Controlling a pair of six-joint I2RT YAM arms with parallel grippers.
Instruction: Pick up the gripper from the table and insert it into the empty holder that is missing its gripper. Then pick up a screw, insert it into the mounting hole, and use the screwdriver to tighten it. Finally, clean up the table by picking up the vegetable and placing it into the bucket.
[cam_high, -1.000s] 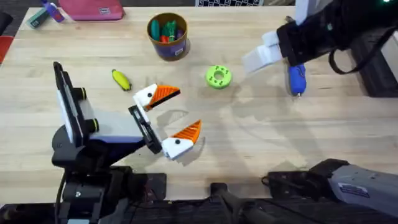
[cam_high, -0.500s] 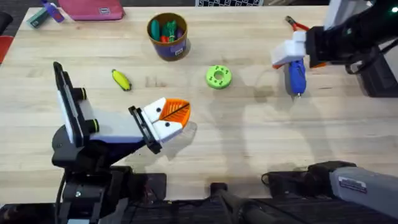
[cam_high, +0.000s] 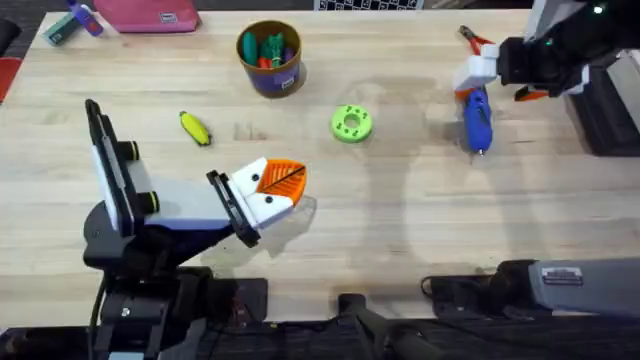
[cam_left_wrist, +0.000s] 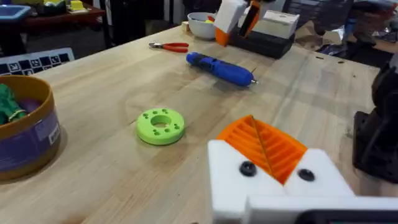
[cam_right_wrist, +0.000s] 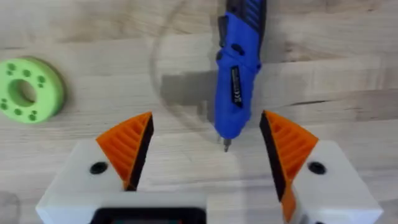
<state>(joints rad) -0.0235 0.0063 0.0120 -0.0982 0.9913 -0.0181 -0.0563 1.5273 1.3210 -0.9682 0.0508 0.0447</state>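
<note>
The blue screwdriver (cam_high: 476, 118) lies on the table (cam_high: 400, 230) at the far right, tip toward me. My right gripper (cam_high: 480, 74) hovers just above its handle end. In the right wrist view this gripper (cam_right_wrist: 208, 149) is open, and the screwdriver (cam_right_wrist: 237, 68) lies between its orange pads (cam_right_wrist: 127, 148) without touching them. My left gripper (cam_high: 272, 188) is shut on nothing near the table's middle left. The yellow vegetable (cam_high: 195, 128) lies at the left. The bucket (cam_high: 270, 58) stands at the back with green and orange pieces inside. The loose gripper piece, the holder and the screw are out of view.
A green disc with holes (cam_high: 351, 123) lies between the bucket and the screwdriver. Red-handled pliers (cam_high: 476, 40) lie behind the right gripper. A pink pouch (cam_high: 150, 14) sits at the back left, and a white bowl (cam_left_wrist: 202, 25) stands beyond the pliers.
My left gripper went from open to shut with nothing in it. The right arm swung right and back, ending over the screwdriver's handle end.
</note>
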